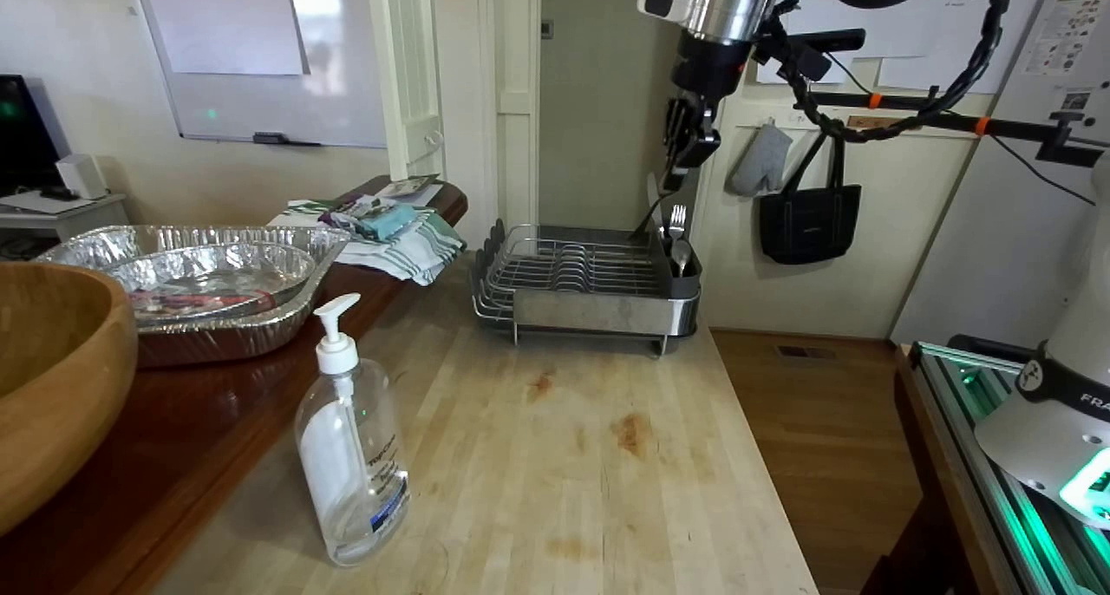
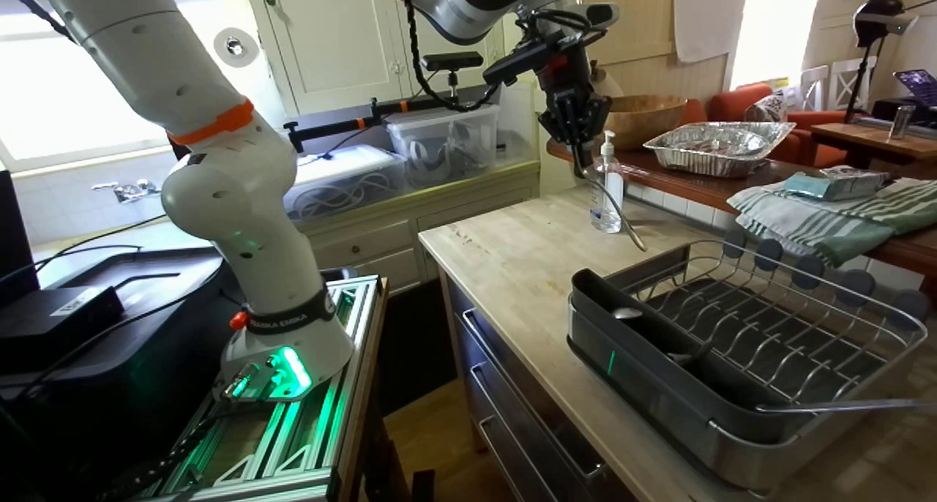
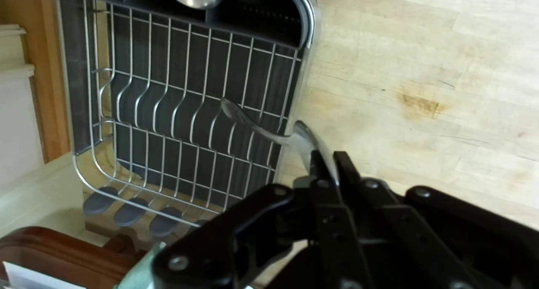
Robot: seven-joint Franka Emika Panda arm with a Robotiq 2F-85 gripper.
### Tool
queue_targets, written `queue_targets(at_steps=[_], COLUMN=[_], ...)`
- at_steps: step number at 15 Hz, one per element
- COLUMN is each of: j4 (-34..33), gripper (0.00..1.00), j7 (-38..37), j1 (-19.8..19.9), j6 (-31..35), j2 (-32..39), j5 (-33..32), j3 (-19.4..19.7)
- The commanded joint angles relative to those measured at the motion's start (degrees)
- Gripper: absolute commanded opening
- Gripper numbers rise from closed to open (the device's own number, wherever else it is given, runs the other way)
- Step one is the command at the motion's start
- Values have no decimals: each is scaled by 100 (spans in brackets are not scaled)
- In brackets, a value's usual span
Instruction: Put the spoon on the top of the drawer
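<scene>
My gripper (image 1: 673, 179) is shut on the bowl end of a slim silver metal spoon (image 1: 647, 219). In both exterior views the gripper (image 2: 583, 167) is raised and the spoon (image 2: 634, 236) slants downward from its fingertips. In the wrist view the spoon's bowl (image 3: 305, 141) sits between the fingertips (image 3: 329, 160), and its handle reaches across the picture over the dish rack. The spoon appears to touch nothing below. The drawer unit (image 2: 505, 407) has dark fronts with bar handles and a light wooden top (image 2: 512, 231), which also shows in an exterior view (image 1: 598, 491).
A grey wire dish rack (image 1: 598, 313) stands on the wooden top. Its utensil holder (image 2: 622, 363) holds a fork (image 1: 676, 220) and another spoon (image 1: 682, 253). A clear soap pump bottle (image 1: 355, 474) stands near a raised red-brown ledge bearing a wooden bowl (image 1: 61, 361) and foil trays (image 1: 234, 339).
</scene>
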State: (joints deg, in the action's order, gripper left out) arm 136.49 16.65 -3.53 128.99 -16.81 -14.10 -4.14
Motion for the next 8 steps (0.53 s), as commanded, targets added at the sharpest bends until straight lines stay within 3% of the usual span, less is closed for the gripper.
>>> queue_targets(at_steps=[1, 8], j4=[-88, -232], gripper=[2, 2], j7=[338, 866], j1=[-218, -538], j6=[-19, 60], j2=[198, 766], j5=[-226, -372], j3=[-114, -365])
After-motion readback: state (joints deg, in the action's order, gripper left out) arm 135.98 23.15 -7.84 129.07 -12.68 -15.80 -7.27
